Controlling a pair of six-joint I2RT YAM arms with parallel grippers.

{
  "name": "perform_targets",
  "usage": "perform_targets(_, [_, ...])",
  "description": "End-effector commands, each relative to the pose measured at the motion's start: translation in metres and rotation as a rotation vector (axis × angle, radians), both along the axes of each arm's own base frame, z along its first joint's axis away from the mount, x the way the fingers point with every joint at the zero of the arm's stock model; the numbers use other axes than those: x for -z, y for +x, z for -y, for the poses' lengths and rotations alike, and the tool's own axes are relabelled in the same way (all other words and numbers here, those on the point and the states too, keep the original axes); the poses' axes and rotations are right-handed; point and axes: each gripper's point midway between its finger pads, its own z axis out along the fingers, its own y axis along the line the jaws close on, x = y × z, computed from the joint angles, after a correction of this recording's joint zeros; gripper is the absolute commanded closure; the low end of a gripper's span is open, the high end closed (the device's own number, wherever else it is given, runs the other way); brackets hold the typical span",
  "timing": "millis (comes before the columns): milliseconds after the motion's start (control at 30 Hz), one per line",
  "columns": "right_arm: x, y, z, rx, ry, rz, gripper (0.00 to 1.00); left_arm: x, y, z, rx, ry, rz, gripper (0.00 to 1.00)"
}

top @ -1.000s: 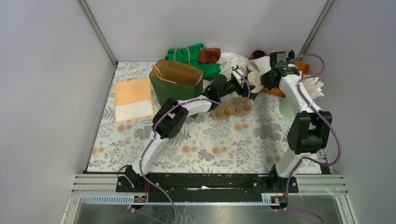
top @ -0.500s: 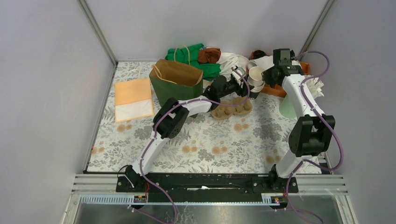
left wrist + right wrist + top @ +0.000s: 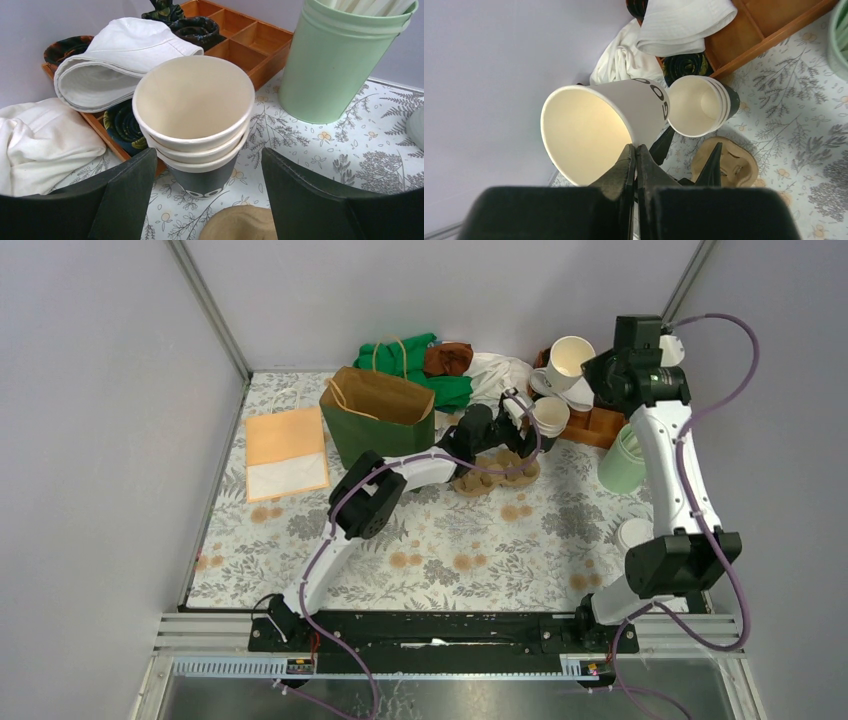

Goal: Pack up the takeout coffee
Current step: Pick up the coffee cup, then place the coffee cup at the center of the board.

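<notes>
Fingers (image 3: 620, 172) of right arm pinch a lidless cup (image 3: 644, 101) by its rim.

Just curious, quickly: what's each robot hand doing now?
Left hand: open, either side of the stack of cream paper cups.
Right hand: closed on one lidless white paper cup's rim.

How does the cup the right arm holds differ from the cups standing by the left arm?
The held cup is single, aloft and roughly upright, rim pinched by the right gripper. The cup stack is several nested, upright on the table inside the open left gripper. Both are lidless, cream inside.
</notes>
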Motion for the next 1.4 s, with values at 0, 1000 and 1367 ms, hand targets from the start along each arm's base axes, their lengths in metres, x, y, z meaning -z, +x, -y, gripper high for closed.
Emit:
perform_targets(0, [-0.03,-0.039,0.013,0.017,-0.073,0.036,1.0,-0.104,-0.014,-0.006,-0.002,-0.094,0.139,0.18])
perform_targets(1000, [0.131,-0.189,-0.08,-0.726,0.012,-0.237,1.0,-0.104,-0.177,-0.195,-0.364,0.191,-0.656,0.01])
perform_targets(1367, [0.16,-0.17,-0.148,-0.919,-0.191,-0.187,1.0,-0.088,-0.195,-0.258,-0.553,0.155,-0.7,0.01])
